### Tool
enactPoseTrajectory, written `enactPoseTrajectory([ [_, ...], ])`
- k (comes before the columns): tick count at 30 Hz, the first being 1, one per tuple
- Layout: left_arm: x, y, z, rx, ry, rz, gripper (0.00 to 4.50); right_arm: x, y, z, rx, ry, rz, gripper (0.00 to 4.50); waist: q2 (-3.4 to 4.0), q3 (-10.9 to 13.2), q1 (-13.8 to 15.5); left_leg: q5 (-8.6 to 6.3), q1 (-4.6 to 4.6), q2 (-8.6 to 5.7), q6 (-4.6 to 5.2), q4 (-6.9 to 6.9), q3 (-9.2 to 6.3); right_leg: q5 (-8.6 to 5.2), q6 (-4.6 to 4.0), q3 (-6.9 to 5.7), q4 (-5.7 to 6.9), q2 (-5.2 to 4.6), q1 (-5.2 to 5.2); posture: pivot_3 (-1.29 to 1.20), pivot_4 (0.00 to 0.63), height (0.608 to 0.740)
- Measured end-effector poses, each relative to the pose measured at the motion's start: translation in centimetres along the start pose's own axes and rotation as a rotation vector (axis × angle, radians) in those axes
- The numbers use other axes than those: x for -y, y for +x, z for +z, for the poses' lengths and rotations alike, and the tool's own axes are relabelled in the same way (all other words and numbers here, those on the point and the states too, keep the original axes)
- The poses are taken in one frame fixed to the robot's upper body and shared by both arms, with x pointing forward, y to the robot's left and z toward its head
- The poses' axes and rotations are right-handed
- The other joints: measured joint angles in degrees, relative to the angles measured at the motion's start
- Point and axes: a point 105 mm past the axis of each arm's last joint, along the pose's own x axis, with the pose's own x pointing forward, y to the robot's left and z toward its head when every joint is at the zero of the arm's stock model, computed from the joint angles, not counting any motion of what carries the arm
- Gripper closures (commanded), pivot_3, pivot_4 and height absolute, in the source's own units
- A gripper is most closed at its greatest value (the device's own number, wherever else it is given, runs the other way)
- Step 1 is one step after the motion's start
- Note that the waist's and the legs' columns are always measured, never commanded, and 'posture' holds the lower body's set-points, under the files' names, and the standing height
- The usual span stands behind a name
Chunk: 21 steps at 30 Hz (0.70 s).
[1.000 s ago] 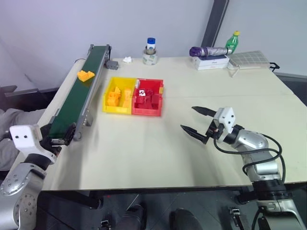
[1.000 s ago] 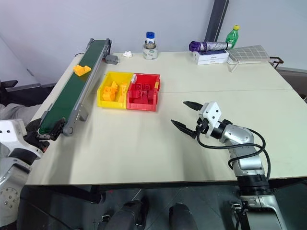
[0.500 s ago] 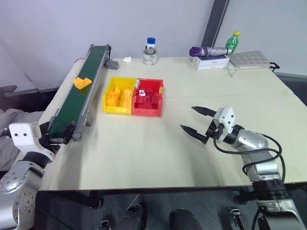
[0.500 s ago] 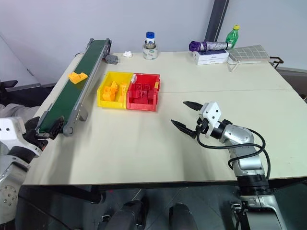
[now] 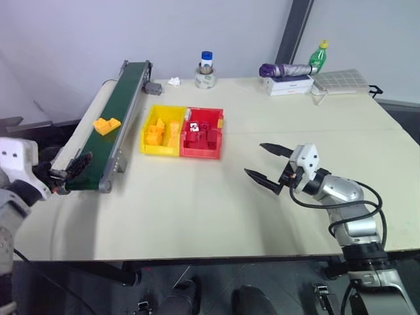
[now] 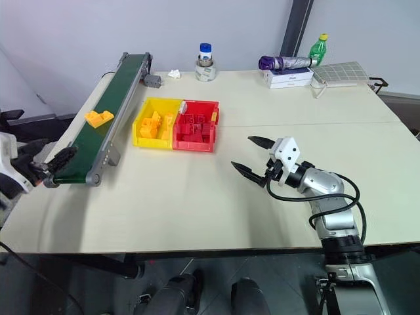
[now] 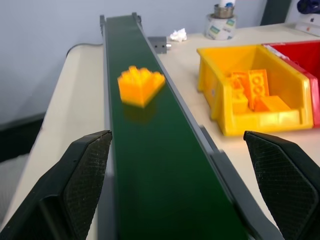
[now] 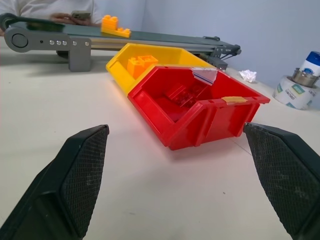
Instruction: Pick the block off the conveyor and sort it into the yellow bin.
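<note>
The block (image 7: 140,85) is glossy orange-yellow plastic with moulded studs. The conveyor (image 7: 150,165) carries a matt dark green belt between dull grey metal rails. The yellow bin (image 7: 250,90) and the red bin (image 8: 200,107) are smooth, shiny plastic. The surface (image 5: 197,197) looks matt, pale and smooth. The left tool (image 7: 185,185) has black fingers (image 7: 87,165) with cross-hatched, rubbery pads.

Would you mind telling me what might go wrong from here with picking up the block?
1. The block rides the conveyor toward the open left claw; closing late may miss it.
2. The yellow bin touches the red bin, so a loose drop could land wrong.
</note>
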Motion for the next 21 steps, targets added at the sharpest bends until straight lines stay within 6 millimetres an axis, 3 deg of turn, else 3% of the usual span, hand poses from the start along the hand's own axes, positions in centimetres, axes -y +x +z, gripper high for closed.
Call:
enactPoseTrajectory([
  [8, -2.0, 2.3, 0.4, -0.028, 0.03, -0.104, 0.04, 0.0, 0.1, 0.0, 0.002, 0.002, -0.006, 0.0, 0.0, 0.0, -0.1, 0.01, -0.05, -0.01, 0.0, -0.08, 0.01, 0.01, 0.01, 0.01, 0.01, 0.0, -0.14, 0.0, 0.15, 0.74],
  [13, -3.1, 3.3, -0.5, -0.041, 0.037, -0.114, 0.04, -0.1, 0.0, 0.0, 0.0, 0.002, -0.014, 0.0, 0.0, 0.0, -0.1, 0.01, -0.06, 0.0, 0.0, -0.09, 0.02, 0.04, 0.06, 0.01, 0.03, 0.0, -0.18, 0.0, 0.15, 0.74],
  [21, -2.8, 4.0, -1.8, -0.083, 0.051, -0.153, 0.04, -0.3, -0.4, -0.3, -0.013, 0.006, -0.015, 0.0, -0.01, 0.0, 0.0, 0.01, -0.06, -0.01, 0.0, -0.07, 0.01, 0.13, 0.22, 0.0, 0.05, 0.0, -0.16, 0.0, 0.15, 0.74],
])
